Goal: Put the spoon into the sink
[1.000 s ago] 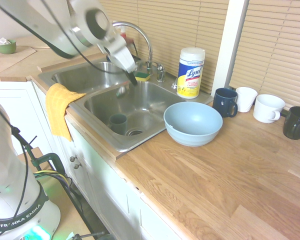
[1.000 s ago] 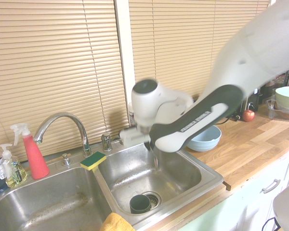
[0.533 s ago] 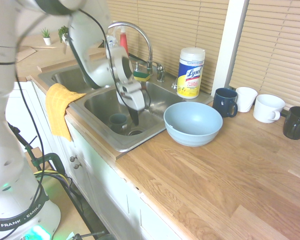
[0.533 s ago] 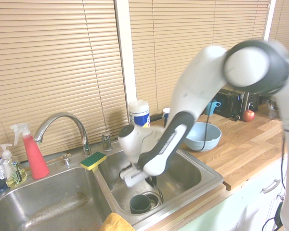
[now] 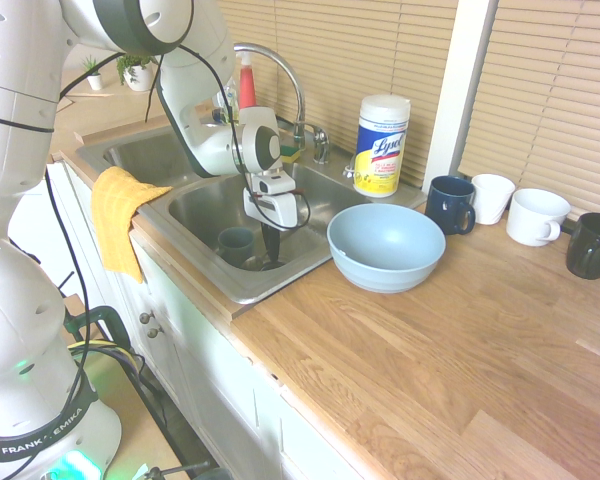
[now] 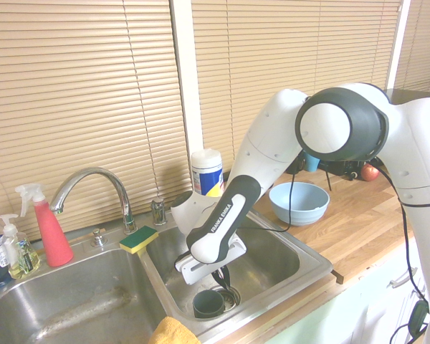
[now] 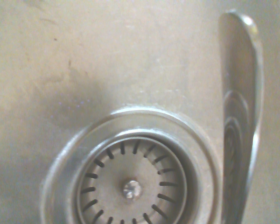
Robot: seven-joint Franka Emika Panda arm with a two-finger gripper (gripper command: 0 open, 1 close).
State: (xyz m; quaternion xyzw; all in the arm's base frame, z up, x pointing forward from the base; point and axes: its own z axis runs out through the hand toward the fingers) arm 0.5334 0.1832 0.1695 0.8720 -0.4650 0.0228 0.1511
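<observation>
The sink (image 5: 212, 277) is a two-basin steel unit set in the wooden counter. My gripper (image 5: 270, 256) reaches down into the right basin (image 6: 272, 252), just above the round drain (image 7: 130, 186). Its dark fingers are shut on the spoon (image 7: 240, 116), a slim shiny metal piece that hangs close over the basin floor beside the drain. In the exterior views the spoon is hard to make out below the gripper (image 6: 222, 278). A dark cup (image 5: 236, 243) stands in the same basin next to the drain.
A yellow cloth (image 5: 115, 215) hangs over the sink's front edge. The light-blue bowl (image 5: 385, 245) sits on the counter right of the basin, with a wipes canister (image 5: 381, 145) and mugs (image 5: 450, 203) behind. Faucet (image 5: 280, 70) and sponge (image 6: 138, 239) stand at the back.
The arm has swung down from above the sink's back edge into the right basin, lowering the gripper to just over the drain. The fingers stayed shut.
</observation>
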